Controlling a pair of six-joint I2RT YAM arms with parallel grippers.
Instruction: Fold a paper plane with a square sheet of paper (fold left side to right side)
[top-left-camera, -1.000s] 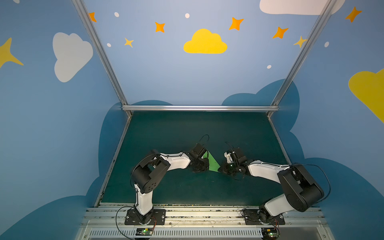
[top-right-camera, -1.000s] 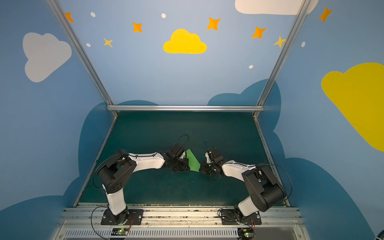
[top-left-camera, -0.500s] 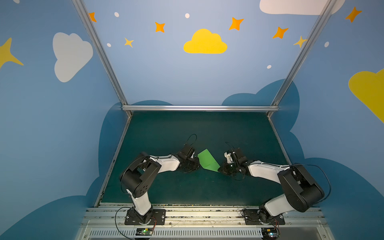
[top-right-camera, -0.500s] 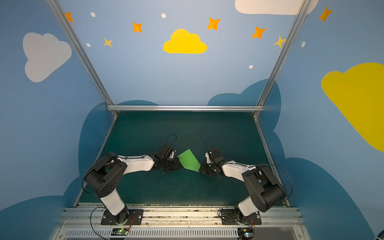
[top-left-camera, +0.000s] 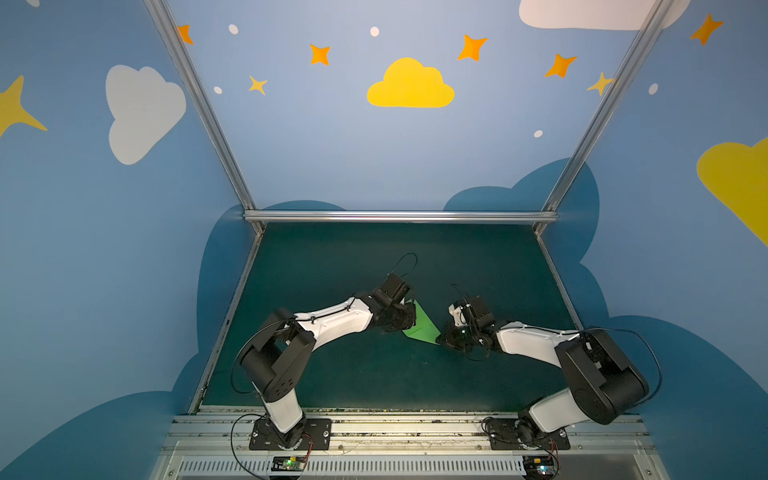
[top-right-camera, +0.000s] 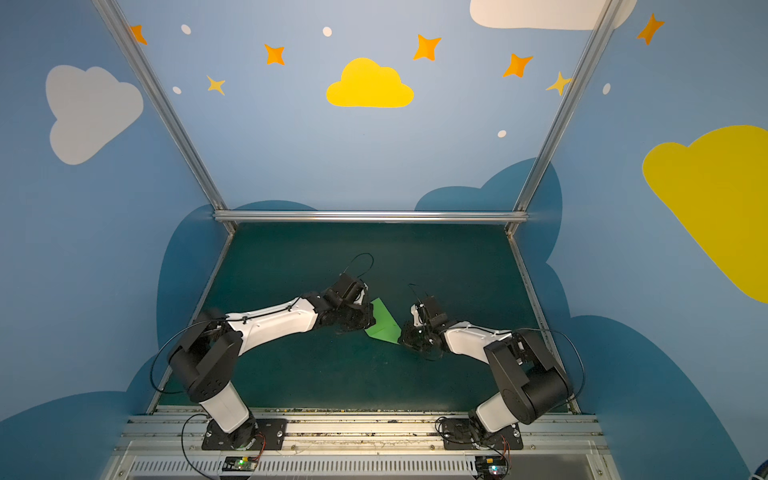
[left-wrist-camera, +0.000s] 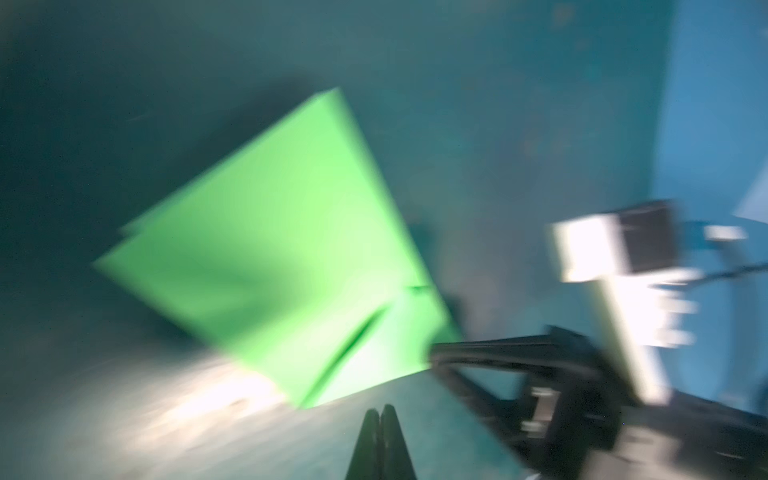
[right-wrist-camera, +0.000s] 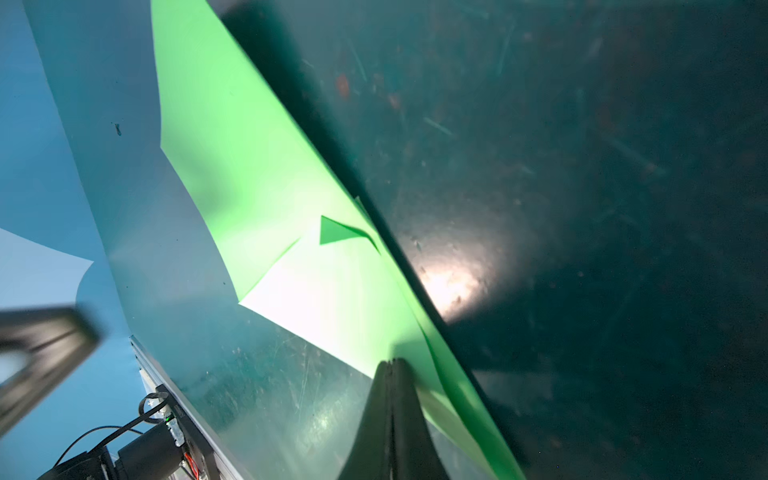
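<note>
Dark teal-green table mat (top-left-camera: 374, 270) covers the floor between the two arms. On it the left pincer (top-left-camera: 405, 328) is clenched, its two black fingers (left-wrist-camera: 372, 432) pressed flat together with nothing between them. In the blurred left wrist view they stop just short of a corner of the bright green folded sheet of thin paper (left-wrist-camera: 270, 249) and stay apart from it. The right pincer (top-left-camera: 442, 338) is clenched too. In the right wrist view its joined fingertips (right-wrist-camera: 378, 395) sit over the near end of the sheet of thin paper. Whether they press it down or pinch it cannot be told. In both top views the sheet of thin paper lies flat between the two pincers as a pointed wedge, near the table mat's middle. Blue walls (top-left-camera: 332, 158) with painted clouds and stars stand around.
</note>
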